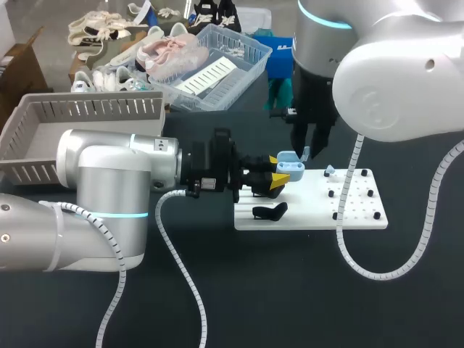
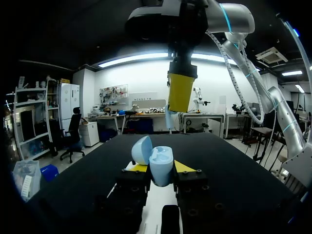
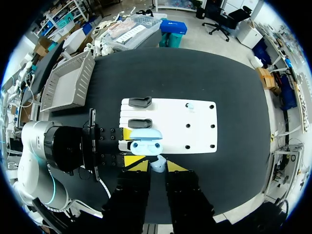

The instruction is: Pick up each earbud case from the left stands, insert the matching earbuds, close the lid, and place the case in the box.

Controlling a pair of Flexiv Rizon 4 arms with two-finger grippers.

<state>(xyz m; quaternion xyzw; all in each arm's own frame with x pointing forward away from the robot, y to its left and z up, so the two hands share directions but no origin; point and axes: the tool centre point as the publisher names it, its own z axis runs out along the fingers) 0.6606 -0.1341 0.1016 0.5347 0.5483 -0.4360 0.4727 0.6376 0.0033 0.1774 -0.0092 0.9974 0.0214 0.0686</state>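
Observation:
A light-blue earbud case [image 1: 290,165] with its lid up is held sideways over the white board [image 1: 362,214]; my left gripper [image 1: 279,180] is shut on it. From the left wrist the case [image 2: 160,165] sits between the yellow tips of my left gripper [image 2: 161,168], with my right gripper's fingers [image 2: 181,92] directly above. My right gripper [image 3: 157,166] points down just above the open case [image 3: 145,139], shut on a pale-blue earbud [image 3: 157,165]. In the head view my right gripper [image 1: 308,154] hangs right beside the case. Another earbud [image 3: 190,105] rests on the board's far right part.
Two black stands [image 3: 140,102] [image 3: 140,123] sit on the left part of the white board [image 3: 195,141], and one black stand [image 1: 270,212] shows near its front. A grey slotted basket [image 1: 80,127] stands at the table's back left. Black pegs [image 1: 368,193] dot the board's right part.

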